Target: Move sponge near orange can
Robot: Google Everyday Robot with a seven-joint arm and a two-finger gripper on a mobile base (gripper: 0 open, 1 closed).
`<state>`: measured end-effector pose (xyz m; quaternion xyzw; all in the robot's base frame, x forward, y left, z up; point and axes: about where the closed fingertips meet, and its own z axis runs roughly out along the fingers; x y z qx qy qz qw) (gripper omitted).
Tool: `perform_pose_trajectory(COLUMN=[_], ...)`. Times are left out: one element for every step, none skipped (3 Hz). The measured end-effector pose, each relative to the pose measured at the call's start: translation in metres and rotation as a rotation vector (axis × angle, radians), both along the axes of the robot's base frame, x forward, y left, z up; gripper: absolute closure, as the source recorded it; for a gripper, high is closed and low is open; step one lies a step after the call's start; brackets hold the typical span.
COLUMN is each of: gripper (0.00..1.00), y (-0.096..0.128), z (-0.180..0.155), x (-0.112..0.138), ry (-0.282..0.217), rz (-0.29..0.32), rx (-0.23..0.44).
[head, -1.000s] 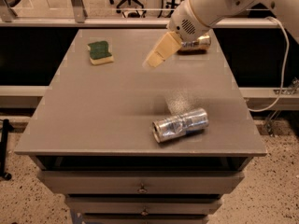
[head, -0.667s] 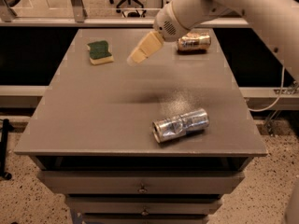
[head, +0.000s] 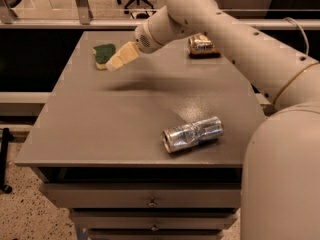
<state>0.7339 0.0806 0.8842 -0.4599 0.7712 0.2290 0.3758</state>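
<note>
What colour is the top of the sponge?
Dark green, clearest in the camera view; the end effector is close beside the sponge.

There was one sponge, lying toward the far left corner of the counter. Cans numbered two: one orange can by the far edge toward the right corner, and one silver can with a dented body near the front edge, right of the middle. One arm reached in from the right edge, carrying one gripper, which hung close by the sponge near the far left corner. Below the front edge two drawer pulls showed, and possibly a third drawer was cut off lower down.
</note>
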Motion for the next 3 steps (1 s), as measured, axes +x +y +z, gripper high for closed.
perform_pose_trajectory(gripper=[0.0, 0.0, 0.03], y=[0.024, 0.045, 0.056], z=[-0.013, -0.028, -0.039], x=[0.015, 0.033, 0.044], ry=[0.004, 0.0, -0.004], rz=[-0.021, -0.045, -0.058], rx=[0.02, 0.008, -0.009])
